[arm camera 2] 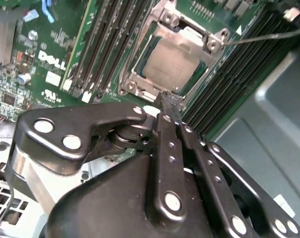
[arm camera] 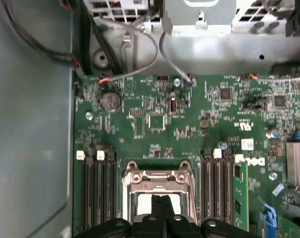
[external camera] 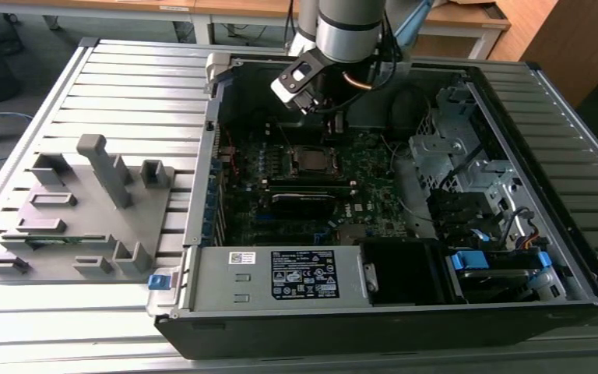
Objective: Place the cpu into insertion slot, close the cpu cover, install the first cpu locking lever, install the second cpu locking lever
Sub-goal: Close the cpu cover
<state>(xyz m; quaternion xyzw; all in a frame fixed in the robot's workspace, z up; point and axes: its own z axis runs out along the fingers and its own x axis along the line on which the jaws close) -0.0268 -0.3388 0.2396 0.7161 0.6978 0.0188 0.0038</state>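
Open black desktop computer case (external camera: 382, 331) lies on a slatted grey metal tabletop (external camera: 122, 86). A grey plastic fixture tray with upright pegs (external camera: 71, 210) sits beside it at the exterior view's left. The grey robot arm (external camera: 346, 31) reaches down into the far end of the case, over the green motherboard (arm camera: 155, 119).

The black end effector (arm camera 2: 171, 101) has its two fingers pressed together at the tip, with nothing between them. In both wrist views the tip hovers just beside the near edge of the small square black insertion slot (external camera: 310, 160); contact cannot be told.

The small flat square dull silver-grey cpu (arm camera 2: 172, 64) is seated in the slot. The thin square silver metal cpu cover (arm camera 2: 187, 33) lies down around it, and the chip shows through the cut-out.

A thin silver wire lever (arm camera 2: 269, 35) runs from the socket's corner out over the long black memory slots (arm camera 2: 239, 69).
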